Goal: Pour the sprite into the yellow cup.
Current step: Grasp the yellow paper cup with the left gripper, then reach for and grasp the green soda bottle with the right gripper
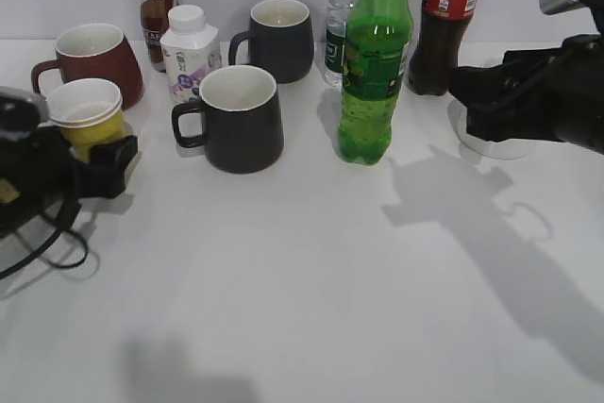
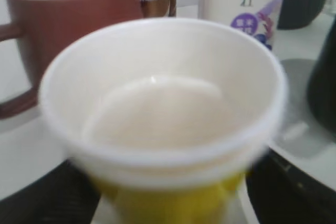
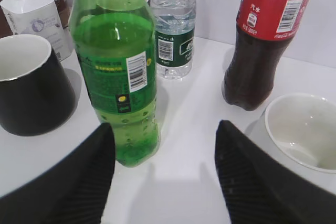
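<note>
**Sprite stands capped mid-table while the yellow cup sits in the left gripper**

The sprite (image 1: 376,58) stands upright on the white table (image 1: 311,280), cap on, and serves as the landmark here. Just behind it stands a small clear water bottle (image 1: 342,16), and behind and to its right the dark cola bottle (image 1: 442,25). To its left sits a black mug (image 1: 238,118), with a second black mug (image 1: 276,38) further back and a white carton (image 1: 188,49) to their left.

The right gripper (image 3: 163,174) hangs to the right of the sprite, apart from it, its two dark fingers (image 3: 79,182) spread wide and holding nothing; in the right wrist view the bottle stands ahead of the left finger. A white bowl (image 3: 304,129) lies right of the cola bottle.

Far left of the sprite, the yellow cup (image 1: 87,115) stands upright between the dark fingers of the left gripper (image 1: 99,162), which sit at its base on both sides. Whether they press on it cannot be told. A dark-red mug (image 1: 94,58) stands just behind the cup.
</note>
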You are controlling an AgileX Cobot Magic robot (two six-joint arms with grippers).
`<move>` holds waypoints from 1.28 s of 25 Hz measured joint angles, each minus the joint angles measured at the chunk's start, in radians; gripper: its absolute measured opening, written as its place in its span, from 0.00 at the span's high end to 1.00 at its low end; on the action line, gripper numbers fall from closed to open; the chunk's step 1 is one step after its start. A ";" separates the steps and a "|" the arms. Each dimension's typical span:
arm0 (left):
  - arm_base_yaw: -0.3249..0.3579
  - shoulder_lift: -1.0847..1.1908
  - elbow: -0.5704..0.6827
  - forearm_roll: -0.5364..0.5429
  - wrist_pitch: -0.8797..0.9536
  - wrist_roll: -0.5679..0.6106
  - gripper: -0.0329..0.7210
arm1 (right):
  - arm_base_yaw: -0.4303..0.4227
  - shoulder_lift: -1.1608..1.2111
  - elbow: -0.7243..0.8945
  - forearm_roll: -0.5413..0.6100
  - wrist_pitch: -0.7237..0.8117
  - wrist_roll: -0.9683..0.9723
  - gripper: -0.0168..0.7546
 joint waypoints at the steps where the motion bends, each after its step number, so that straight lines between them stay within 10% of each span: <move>1: 0.000 0.014 -0.021 0.000 -0.001 0.002 0.10 | 0.000 0.000 0.000 0.000 0.000 0.000 0.39; 17: 0.000 0.103 -0.122 -0.001 -0.066 0.008 0.42 | 0.000 0.049 0.000 -0.027 -0.011 0.015 0.36; 22: 0.000 0.073 -0.024 0.000 -0.113 0.008 0.42 | 0.000 0.143 0.000 -0.142 -0.100 0.165 0.14; 32: 0.000 -0.092 0.175 0.154 -0.120 0.008 0.43 | 0.000 0.385 -0.009 -0.320 -0.438 0.278 0.12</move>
